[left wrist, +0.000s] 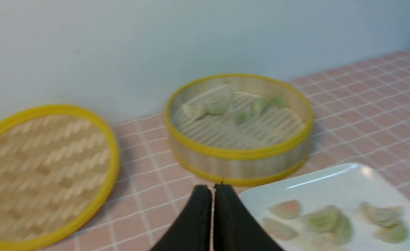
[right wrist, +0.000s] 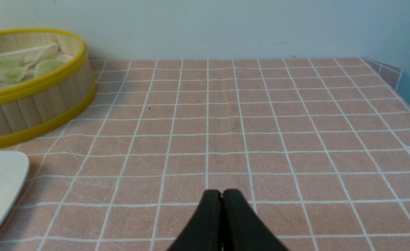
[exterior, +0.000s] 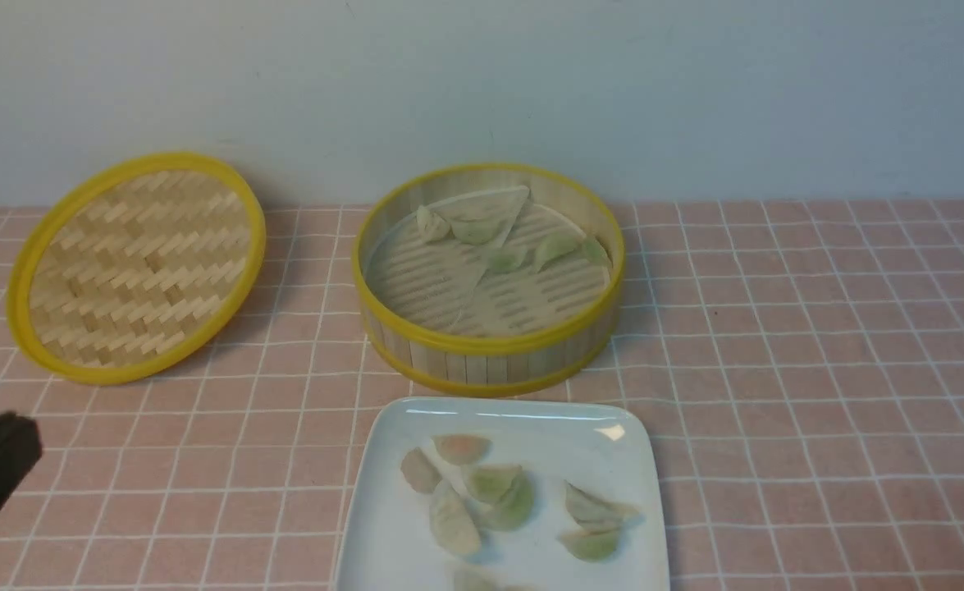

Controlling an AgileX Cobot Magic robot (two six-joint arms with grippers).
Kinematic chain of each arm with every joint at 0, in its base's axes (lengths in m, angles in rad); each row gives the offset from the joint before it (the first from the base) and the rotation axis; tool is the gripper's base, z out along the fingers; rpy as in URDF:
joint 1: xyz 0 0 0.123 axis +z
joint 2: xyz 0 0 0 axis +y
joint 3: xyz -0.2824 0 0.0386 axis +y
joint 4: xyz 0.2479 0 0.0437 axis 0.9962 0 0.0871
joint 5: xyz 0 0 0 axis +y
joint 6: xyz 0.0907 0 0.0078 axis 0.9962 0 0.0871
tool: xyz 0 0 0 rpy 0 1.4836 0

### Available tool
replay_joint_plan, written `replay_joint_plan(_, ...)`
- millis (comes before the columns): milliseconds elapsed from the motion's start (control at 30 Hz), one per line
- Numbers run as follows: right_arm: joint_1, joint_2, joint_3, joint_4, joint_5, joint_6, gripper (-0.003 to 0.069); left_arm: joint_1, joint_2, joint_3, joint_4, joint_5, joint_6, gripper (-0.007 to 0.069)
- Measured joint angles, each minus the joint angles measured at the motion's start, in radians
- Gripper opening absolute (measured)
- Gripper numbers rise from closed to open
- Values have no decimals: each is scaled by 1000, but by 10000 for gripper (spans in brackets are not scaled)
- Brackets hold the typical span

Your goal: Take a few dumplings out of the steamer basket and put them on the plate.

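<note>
Several dumplings [exterior: 490, 492] lie on the plate [exterior: 391, 542]; others remain in the steamer basket [exterior: 490, 349]. Both tools, left tool [left wrist: 213, 190] and right tool [right wrist: 222, 195], are closed and empty, so the task looks about done.

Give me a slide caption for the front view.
Dumplings on the plate, more left in the steamer basket, lid set aside.
</note>
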Motion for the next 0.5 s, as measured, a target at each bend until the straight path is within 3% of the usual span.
replay_joint_plan(233, 0, 0, 0, 0, -1, 0, -15, 231, -234, 332, 0, -72, 0, -6)
replay_joint_plan(500, 0, 0, 0, 0, -2, 0, -15, 252, -242, 374, -20, -19, 0, -6)
